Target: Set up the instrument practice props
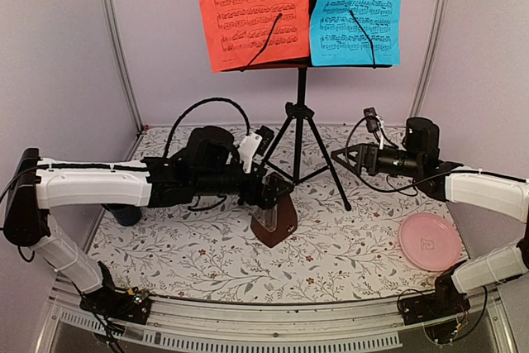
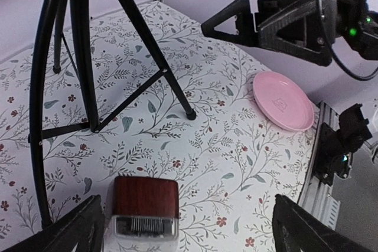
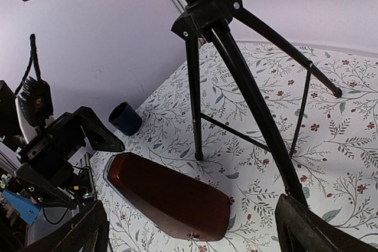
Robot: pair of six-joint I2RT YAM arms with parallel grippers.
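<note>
Pale lilac walls close in a table spread with a floral cloth point(image 1: 207, 245). At the centre of the top view the left gripper point(image 2: 189, 222) hangs with its jaws spread wide and nothing clamped. In the left wrist view the small brown wooden metronome point(image 2: 144, 205) stands between the fingers at the bottom of the frame, close to the left-hand one. At centre right of the top view the right gripper point(image 1: 340, 155) is equally wide and empty, its tips aimed at the tripod legs of the black music stand point(image 1: 302, 113). The stand sits just behind the metronome, and the red sheet point(image 1: 248, 6) and cyan sheet point(image 1: 359, 6) rest on its desk at the top edge. The metronome looks rigid, fairly light and glossy. Its tapering sides could let the pads slide upward, so the safer hold is probably low, across two opposite faces near the base. A pink plate point(image 1: 428, 241) lies at lower right and a dark blue mug point(image 3: 125, 118) stands at far left.
</note>
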